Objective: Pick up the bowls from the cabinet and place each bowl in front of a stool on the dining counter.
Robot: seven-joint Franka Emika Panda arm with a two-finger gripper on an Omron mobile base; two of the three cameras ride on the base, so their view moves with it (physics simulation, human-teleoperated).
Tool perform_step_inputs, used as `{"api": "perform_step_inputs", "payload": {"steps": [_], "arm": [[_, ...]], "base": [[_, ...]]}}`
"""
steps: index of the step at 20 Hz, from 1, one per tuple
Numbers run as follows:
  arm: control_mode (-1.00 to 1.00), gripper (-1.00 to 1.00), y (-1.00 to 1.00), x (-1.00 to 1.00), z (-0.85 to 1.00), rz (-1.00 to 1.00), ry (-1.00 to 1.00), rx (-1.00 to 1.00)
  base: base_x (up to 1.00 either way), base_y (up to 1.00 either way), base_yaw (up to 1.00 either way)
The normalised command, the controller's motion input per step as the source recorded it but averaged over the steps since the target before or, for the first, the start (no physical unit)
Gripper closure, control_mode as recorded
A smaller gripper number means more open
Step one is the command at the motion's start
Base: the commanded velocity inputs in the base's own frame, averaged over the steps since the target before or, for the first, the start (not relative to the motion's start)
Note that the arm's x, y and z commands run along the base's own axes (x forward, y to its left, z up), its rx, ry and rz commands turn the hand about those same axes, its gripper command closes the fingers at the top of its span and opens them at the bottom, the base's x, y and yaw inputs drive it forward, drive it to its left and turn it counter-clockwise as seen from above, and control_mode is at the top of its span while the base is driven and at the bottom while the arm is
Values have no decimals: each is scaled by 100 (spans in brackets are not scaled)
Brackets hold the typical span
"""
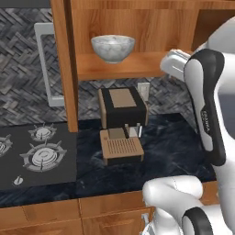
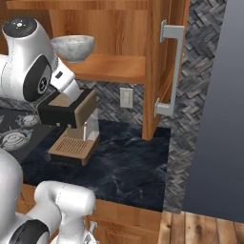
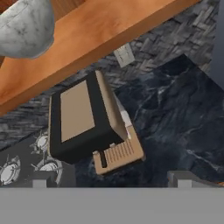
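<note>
Sitting on the inner shelf of the open reddish-brown wood wall cabinet (image 1: 137, 64), the wide white-grey marbled bowl (image 1: 113, 47) rests upright near the shelf's front edge. Below it, a black-and-tan coffee machine (image 1: 122, 124) stands on the dark marbled stone counter (image 1: 174, 151), with the gas hob (image 1: 39, 153) off to one side. A pale wall outlet (image 2: 126, 97) sits on the herringbone backsplash behind. Two small light grey finger tips of the gripper (image 3: 111, 178) rise well apart — released, grasping nothing — while the white arm reaches up beside the shelf.
</note>
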Motion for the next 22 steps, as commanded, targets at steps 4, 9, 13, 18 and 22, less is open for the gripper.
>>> {"api": "perform_step_inputs", "payload": {"steps": [4,9,13,18,22], "arm": [[-100,-100,24,57,46,-7,0,7],[-100,-100,28,62,34,-6,0,-1],[-100,-100,21,63,10,-5,0,-1],[-100,-100,9,49,0,-8,-10,0],[-100,-100,7,46,0,-8,-11,0]], "base": [[0,0,0],[0,0,0],[0,0,0],[0,0,0],[0,0,0]]}}
